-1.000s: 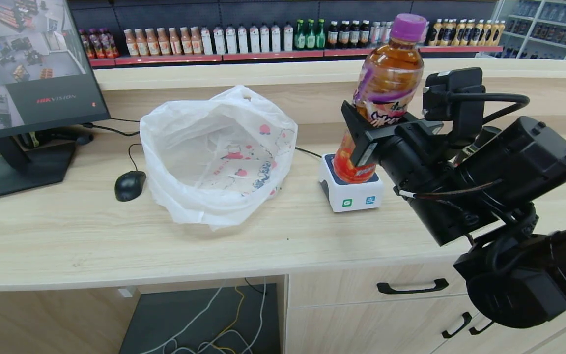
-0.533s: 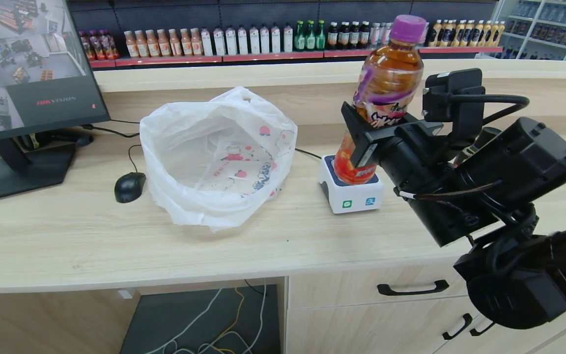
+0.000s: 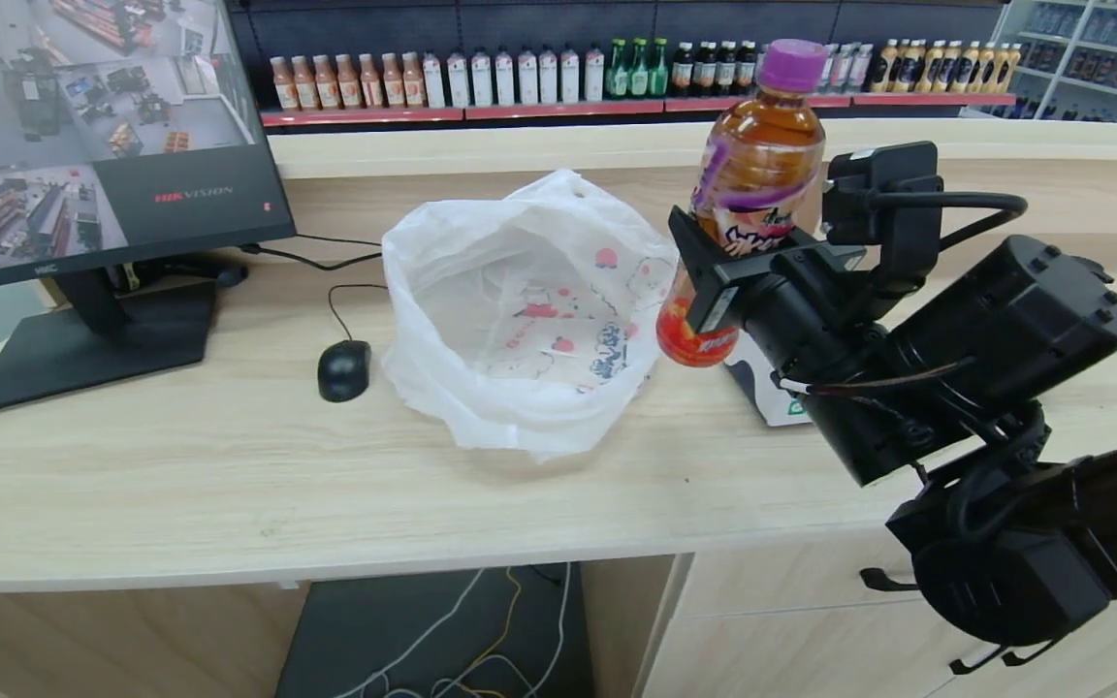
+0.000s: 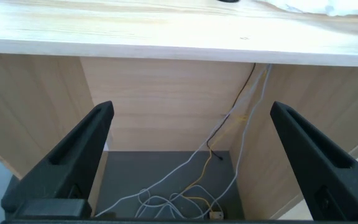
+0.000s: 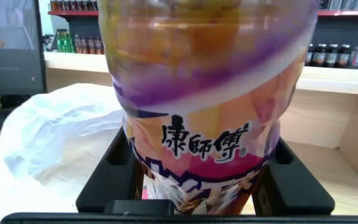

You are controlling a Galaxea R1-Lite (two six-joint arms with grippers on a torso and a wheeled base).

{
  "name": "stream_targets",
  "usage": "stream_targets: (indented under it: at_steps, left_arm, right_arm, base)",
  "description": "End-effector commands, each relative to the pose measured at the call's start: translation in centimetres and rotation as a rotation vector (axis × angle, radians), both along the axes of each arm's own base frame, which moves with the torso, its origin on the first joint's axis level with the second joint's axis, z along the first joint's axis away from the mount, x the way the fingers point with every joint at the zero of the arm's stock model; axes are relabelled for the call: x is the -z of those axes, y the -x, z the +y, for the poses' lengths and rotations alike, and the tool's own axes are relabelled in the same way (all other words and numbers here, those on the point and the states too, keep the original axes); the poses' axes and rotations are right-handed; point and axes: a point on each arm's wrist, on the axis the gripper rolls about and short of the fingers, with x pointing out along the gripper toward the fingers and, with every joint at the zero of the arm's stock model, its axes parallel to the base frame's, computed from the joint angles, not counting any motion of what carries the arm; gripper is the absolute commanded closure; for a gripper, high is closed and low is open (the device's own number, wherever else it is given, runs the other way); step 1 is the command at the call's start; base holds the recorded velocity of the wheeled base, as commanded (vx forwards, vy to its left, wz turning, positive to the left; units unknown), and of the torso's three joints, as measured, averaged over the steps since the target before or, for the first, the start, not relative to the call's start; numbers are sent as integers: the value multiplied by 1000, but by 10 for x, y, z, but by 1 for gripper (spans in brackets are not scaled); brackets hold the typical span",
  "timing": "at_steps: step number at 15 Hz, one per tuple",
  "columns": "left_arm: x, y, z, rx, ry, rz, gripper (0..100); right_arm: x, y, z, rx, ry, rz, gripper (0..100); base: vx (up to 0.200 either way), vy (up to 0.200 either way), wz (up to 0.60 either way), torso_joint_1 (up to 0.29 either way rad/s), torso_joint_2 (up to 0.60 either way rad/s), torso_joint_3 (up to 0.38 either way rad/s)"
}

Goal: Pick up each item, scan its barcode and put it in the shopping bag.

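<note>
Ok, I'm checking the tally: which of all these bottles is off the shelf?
The purple-capped bottle, upright in the right gripper above the counter; the other bottles stand in a row on the back shelf.

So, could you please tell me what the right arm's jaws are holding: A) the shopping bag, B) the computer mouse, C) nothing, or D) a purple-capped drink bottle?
D: the right arm's jaws are shut around the purple-capped drink bottle, held beside the shopping bag.
</note>
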Motion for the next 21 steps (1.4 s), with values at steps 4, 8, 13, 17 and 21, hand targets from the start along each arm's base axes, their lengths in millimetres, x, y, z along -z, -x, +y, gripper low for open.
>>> stream_targets:
  at_steps: [4, 8, 13, 17, 21]
  left_arm:
    - [0, 0, 0, -1, 0, 0, 0]
    - [0, 0, 0, -1, 0, 0, 0]
    - [0, 0, 0, 0, 0, 0, 0]
    - [0, 0, 0, -1, 0, 0, 0]
    - [0, 0, 0, 0, 0, 0, 0]
  right_arm:
    - [0, 2, -1, 1, 0, 1, 100]
    - [-15, 5, 9, -28, -30, -31, 100]
    - [-30, -6, 20, -43, -20, -1, 100]
    - [-41, -27, 37, -72, -39, 39, 100]
    - [-54, -52, 53, -110, -51, 87, 100]
  base:
    - [0, 200, 0, 2, -4, 5]
    - [0, 0, 0, 0, 0, 0]
    - [0, 0, 0, 0, 0, 0]
    - [0, 0, 0, 0, 0, 0]
    - [0, 0, 0, 0, 0, 0]
